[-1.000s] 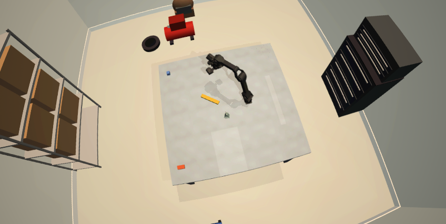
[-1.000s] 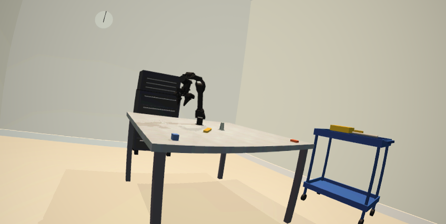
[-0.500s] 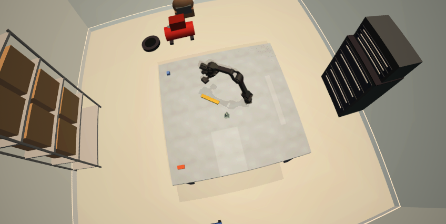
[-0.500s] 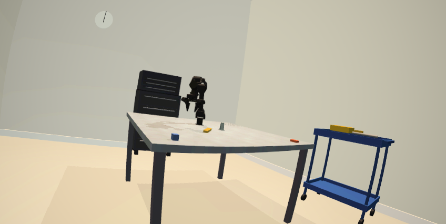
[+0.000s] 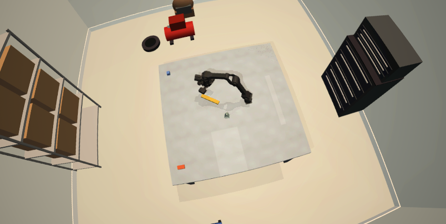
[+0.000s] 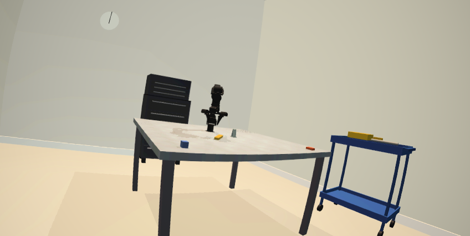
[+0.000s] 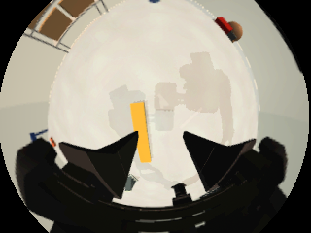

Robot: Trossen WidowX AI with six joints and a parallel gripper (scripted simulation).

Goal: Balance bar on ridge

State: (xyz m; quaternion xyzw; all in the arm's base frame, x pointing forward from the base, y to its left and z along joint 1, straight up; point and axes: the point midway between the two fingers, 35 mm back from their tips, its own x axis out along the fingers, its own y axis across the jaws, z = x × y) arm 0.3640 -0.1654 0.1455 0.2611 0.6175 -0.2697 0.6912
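The yellow-orange bar (image 5: 210,99) (image 6: 218,137) (image 7: 140,131) lies flat on the table (image 5: 193,146) (image 6: 244,157). The small grey-green ridge (image 5: 226,115) (image 6: 233,133) (image 7: 130,183) stands on the table a little beyond one end of the bar; the bar does not touch it. My gripper (image 7: 161,134) is open and empty, held above the table near the bar. In the wrist view the bar shows below and between the fingertips, nearer the left finger, which covers a little of its edge. The fingertips are too small to make out well in the top and exterior views.
A blue block (image 5: 168,73) (image 6: 184,144) and an orange-red block (image 5: 180,166) (image 6: 310,148) lie near separate table corners. The arm's base (image 5: 247,97) stands on the table. A blue cart (image 6: 366,143), a black cabinet (image 5: 347,71) and a shelf rack stand off the table.
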